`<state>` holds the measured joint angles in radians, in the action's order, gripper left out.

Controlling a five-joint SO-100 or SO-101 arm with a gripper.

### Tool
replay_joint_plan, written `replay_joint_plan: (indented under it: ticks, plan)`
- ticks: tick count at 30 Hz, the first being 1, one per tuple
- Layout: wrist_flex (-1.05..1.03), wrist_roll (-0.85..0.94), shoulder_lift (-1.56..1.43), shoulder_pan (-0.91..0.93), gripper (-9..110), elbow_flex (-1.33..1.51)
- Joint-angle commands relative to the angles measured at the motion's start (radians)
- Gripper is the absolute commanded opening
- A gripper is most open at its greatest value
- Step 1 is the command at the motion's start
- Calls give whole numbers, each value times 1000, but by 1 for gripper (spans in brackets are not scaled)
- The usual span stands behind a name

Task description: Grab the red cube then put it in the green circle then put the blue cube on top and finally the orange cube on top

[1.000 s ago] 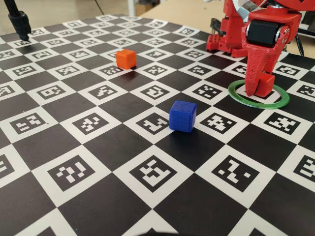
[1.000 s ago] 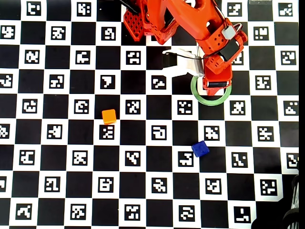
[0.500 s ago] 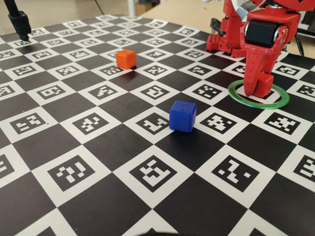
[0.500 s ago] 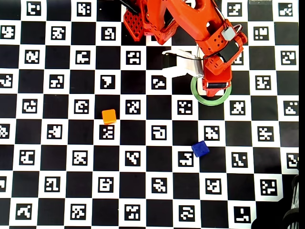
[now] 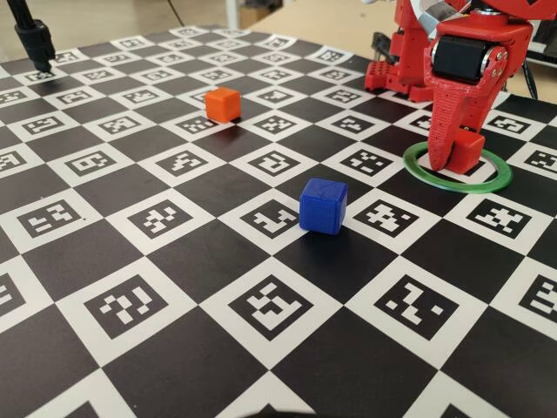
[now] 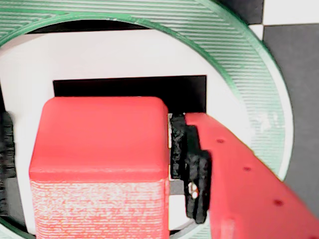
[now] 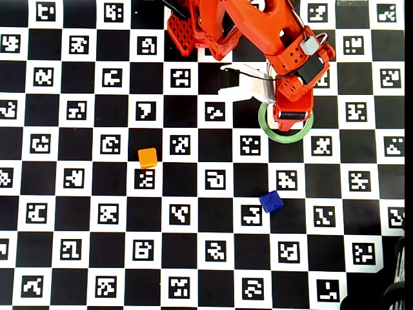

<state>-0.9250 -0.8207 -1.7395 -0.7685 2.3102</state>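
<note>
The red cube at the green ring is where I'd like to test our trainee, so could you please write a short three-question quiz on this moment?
1. True or false: the red cube sits between the fingers of the gripper, inside the green circle.
2. Which cube lies nearer the green circle in the overhead view: (a) the orange cube or (b) the blue cube?
3. How many cubes lie free on the checkered board?

Key: 1 true; 2 b; 3 two.
</note>
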Motion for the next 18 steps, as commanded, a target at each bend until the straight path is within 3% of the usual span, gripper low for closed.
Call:
replay_joint_plan:
  ticks: [1, 18]
  plan:
    - [-17, -8, -26, -15, 27, 6]
    - [-20, -8, -61, -37, 35, -5]
